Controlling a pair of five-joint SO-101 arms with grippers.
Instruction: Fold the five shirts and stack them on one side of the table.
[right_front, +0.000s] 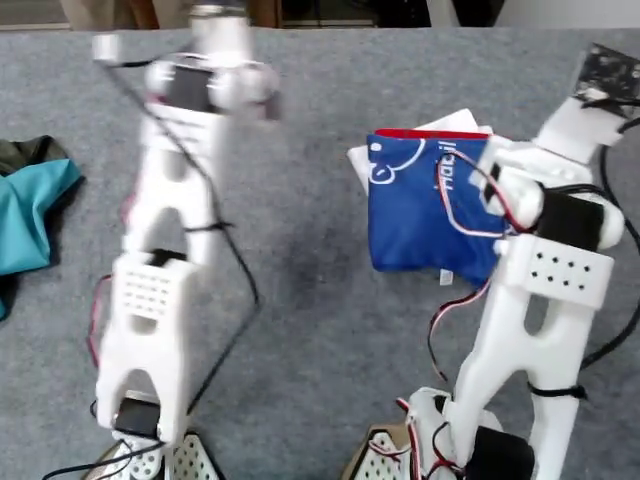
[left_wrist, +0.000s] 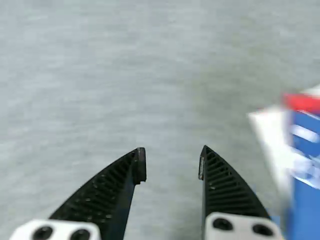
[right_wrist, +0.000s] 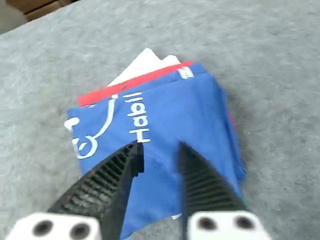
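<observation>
Blue shirt (right_wrist: 165, 130) tops a folded stack (right_wrist: 150, 62) just beneath the right jaws, which stand apart, empty; left jaws gape over bare tabletop (left_wrist: 125, 75); teal shirt (right_front: 30, 210), far from both, looks unfolded yet.

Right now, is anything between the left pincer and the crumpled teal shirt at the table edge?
Nothing visible. Just grey felt table lies between the open left pincer and the crumpled teal shirt.

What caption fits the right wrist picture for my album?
Open right gripper above the blue shirt, which tops a red shirt and a white shirt.
</observation>
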